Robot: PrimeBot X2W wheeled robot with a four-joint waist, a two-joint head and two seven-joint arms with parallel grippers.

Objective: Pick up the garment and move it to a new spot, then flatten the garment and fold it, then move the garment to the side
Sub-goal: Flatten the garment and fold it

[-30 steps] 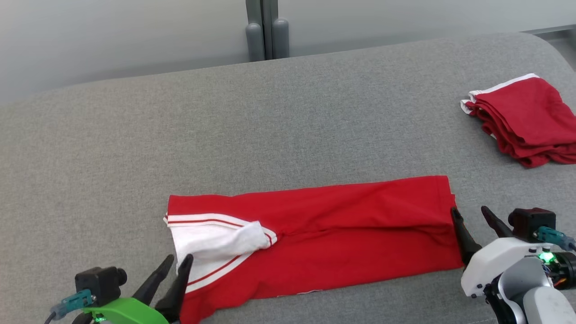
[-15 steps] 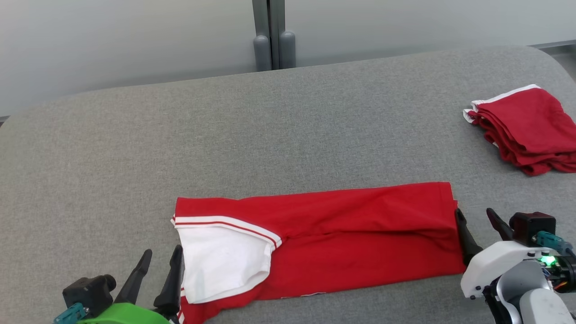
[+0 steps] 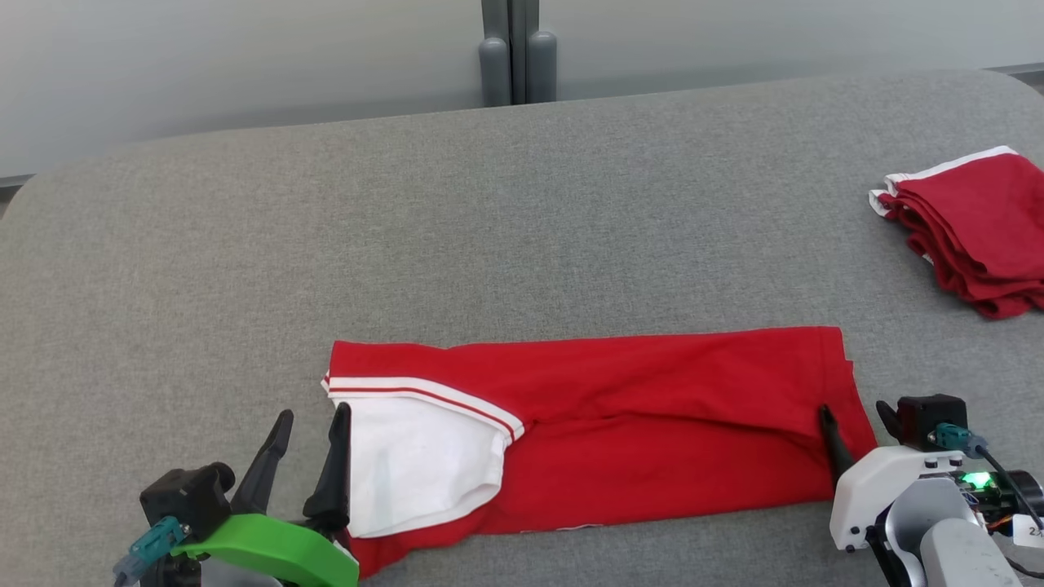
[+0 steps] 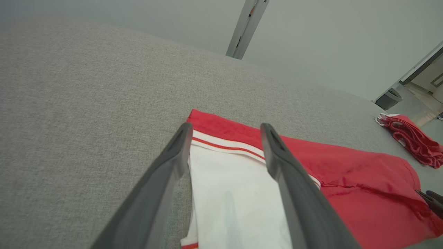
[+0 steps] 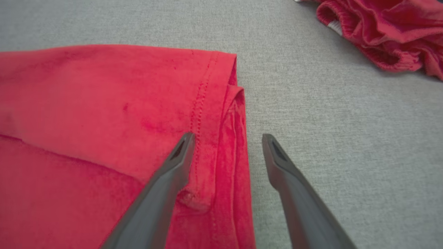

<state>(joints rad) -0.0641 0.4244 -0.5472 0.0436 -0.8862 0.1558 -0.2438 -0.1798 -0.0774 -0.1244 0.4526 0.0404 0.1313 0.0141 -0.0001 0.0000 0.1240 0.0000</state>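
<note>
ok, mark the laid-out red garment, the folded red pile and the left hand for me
red garment (image 3: 652, 408), head view, middle of its red body.
folded red pile (image 3: 979, 220), head view, top layer.
left hand (image 3: 314, 414), head view, midway between its open fingertips.

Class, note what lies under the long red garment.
Grey fabric surface shows around the garment, so it lies on that; anything else beneath is covered by cloth.

Shows grey fabric-covered surface (image 3: 326, 244) with stack of folded red garments (image 3: 971, 232), white-trimmed, near far right edge, grey double post (image 3: 517, 53) against pale wall (image 3: 204, 65) behind, dark bin (image 4: 388, 100) beyond.
</note>
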